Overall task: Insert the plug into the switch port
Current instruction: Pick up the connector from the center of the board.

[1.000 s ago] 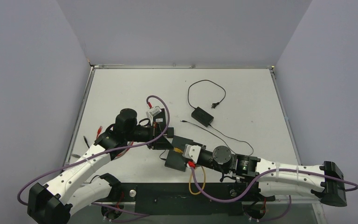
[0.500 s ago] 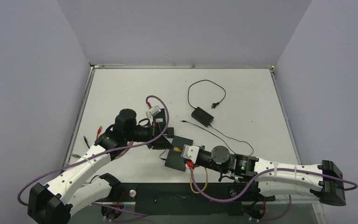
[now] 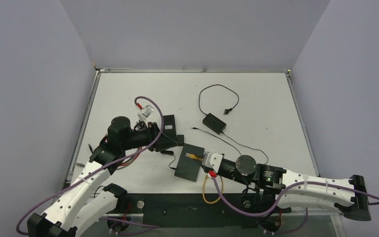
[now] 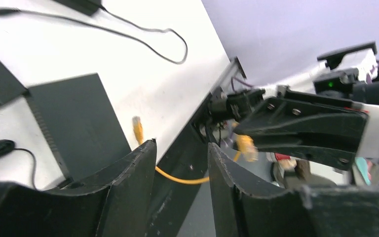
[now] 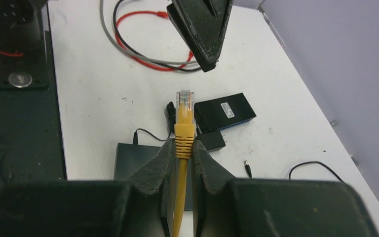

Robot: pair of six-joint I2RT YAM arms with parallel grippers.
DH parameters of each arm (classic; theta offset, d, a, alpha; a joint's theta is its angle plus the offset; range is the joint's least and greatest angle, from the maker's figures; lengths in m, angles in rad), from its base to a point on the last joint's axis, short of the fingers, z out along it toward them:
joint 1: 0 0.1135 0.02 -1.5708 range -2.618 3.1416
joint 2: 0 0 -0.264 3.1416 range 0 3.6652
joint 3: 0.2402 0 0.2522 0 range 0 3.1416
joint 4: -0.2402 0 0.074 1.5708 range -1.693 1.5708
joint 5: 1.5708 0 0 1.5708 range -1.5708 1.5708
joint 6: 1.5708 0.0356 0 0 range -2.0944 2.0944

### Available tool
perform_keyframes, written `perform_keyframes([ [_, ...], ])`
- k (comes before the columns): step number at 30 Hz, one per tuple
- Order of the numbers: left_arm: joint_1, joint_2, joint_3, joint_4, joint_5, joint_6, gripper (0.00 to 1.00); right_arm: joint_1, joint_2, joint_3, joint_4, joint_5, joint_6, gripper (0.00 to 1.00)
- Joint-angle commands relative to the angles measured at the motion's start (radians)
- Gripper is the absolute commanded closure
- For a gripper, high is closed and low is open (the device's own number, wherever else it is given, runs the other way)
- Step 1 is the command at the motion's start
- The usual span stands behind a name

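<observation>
1. Jaws of the right gripper clamp the plug by its ribbed yellow boot.
2. Plug seems light and stiff but brittle at its free end; the boot is the safe hold.
3. Ahead lies the switch; the left gripper stands part open, empty.

No text, brand or number can be read in any view. A white label is seen on the small black box lying on the table, but its print is too small to be made out.
</observation>
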Motion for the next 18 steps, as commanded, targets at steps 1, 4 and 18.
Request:
perform_keyframes([
  [1, 0.02, -0.056, 0.016, 0.003, -0.151, 0.016, 0.59, 0.032, -0.072, 0.088, -0.03, -0.008, 0.044, 1.0],
  [4, 0.022, -0.049, 0.007, 0.019, -0.181, 0.008, 0.56, 0.053, -0.083, 0.13, -0.034, -0.039, 0.075, 1.0],
  [18, 0.023, -0.007, -0.044, 0.153, -0.192, -0.031, 0.54, 0.274, -0.072, 0.128, 0.035, -0.08, 0.376, 1.0],
])
